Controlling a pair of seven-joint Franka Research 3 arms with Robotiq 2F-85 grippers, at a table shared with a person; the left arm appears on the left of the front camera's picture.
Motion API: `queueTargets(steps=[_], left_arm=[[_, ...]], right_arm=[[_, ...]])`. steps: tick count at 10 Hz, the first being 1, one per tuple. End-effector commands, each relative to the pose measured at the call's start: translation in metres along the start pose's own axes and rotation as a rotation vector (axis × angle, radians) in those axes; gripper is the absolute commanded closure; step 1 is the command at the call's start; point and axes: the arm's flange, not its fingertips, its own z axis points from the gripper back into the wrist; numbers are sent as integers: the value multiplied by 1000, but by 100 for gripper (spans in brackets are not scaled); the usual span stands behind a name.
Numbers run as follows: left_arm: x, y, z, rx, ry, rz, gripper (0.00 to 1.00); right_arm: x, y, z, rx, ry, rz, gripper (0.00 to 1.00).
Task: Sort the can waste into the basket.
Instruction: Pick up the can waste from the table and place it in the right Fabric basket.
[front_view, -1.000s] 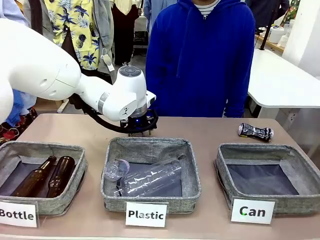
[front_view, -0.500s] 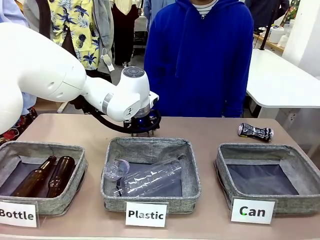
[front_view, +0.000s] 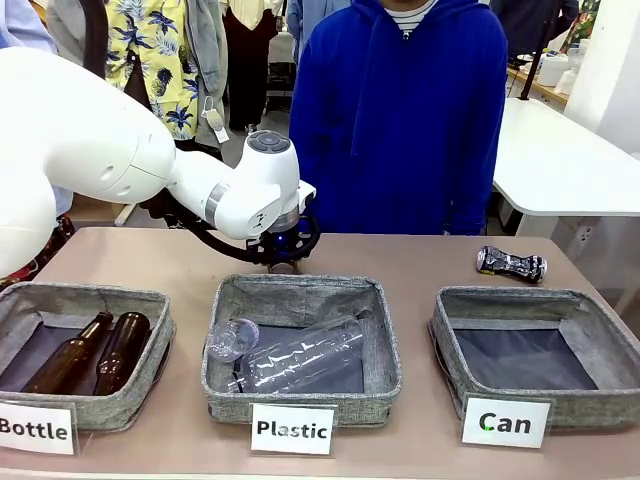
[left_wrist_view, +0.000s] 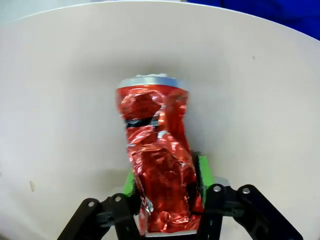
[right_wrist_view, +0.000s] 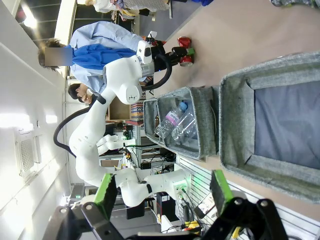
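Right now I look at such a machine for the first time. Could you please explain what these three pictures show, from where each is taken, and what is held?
Two white robot arms share a table with a person. The front picture looks across the table from the robot's side. On it stand three grey baskets: the Bottle basket with brown bottles, the Plastic basket with clear bottles, and the Can basket. A black crushed can lies behind the Can basket. The other two pictures come from cameras on the wrists. The left gripper is closed on a crushed red can. The right gripper is open and holds nothing.
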Motion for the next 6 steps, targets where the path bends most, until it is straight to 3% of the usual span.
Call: queueTargets(steps=[1, 2, 4, 6], left_arm=[[-2, 0, -2, 21, -22, 25, 88], [-3, 2, 0, 22, -29, 28, 98], [-6, 5, 11, 15, -39, 44, 100], [-24, 21, 58, 2, -90, 78, 100]], right_arm=[[0, 0, 1, 6, 2, 27, 0], [0, 0, 1, 6, 2, 27, 0], [0, 0, 1, 6, 2, 27, 0], [0, 0, 1, 6, 2, 27, 0]])
